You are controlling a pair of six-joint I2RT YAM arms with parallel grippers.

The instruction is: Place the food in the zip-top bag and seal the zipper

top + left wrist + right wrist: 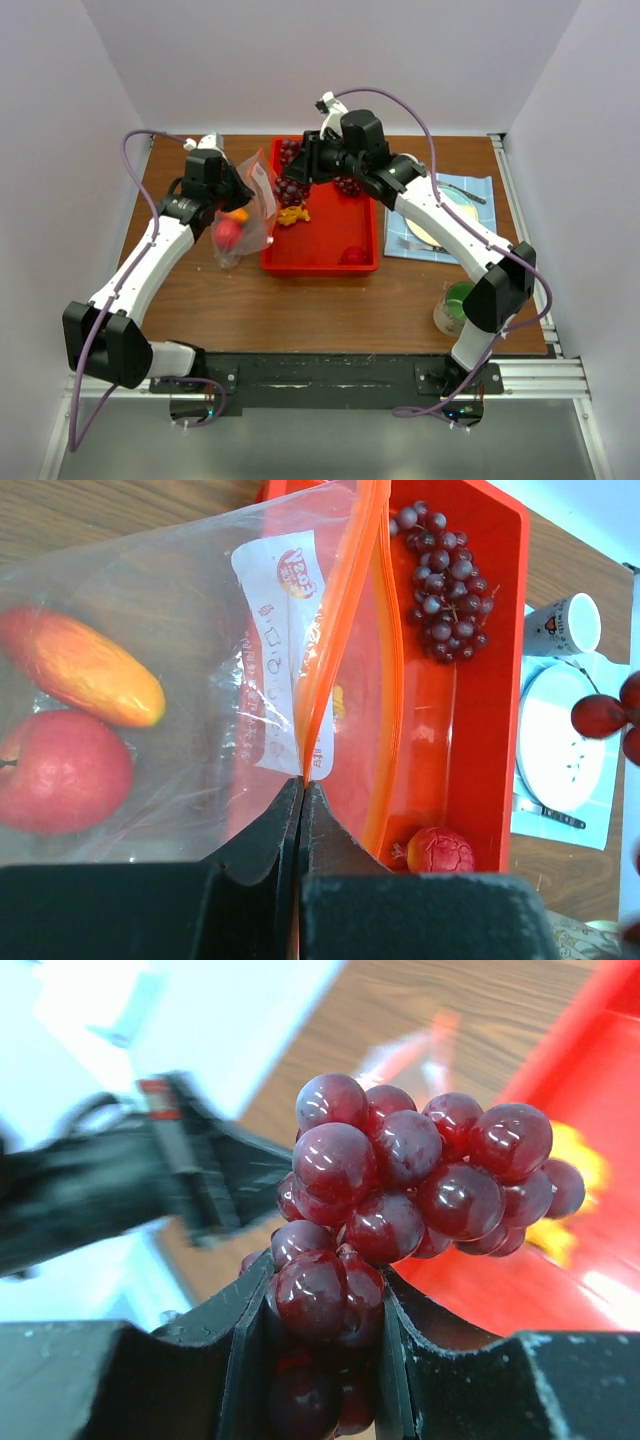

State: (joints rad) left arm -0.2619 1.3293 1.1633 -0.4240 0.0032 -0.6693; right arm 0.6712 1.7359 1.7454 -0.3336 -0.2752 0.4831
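Left gripper (302, 792): jaws fully closed, pinching the zip-top bag (248, 205) at its mouth edge, on the orange-red zipper (347, 580). The bag is held upright at the left of the table (300, 300), just beside the left wall of the red tray (320, 268). The zipper's two lips stand apart. Inside the bag lie a round red fruit (60, 775) and an oblong red-and-yellow fruit, side by side. In the tray, a yellow-orange cluster (293, 214) lies near the left wall, a second grape bunch (445, 590) toward the far end, and another red fruit (353, 255) at the near right corner. Right gripper (320, 1300): jaws partly open, clamped on the lower berries of a dark grape bunch (400, 1180), which is held above the tray's far left part, near the bag's mouth. Right of the tray, a plate (450, 205) lies on a blue cloth (485, 200), and a cup (455, 305) stands nearer.
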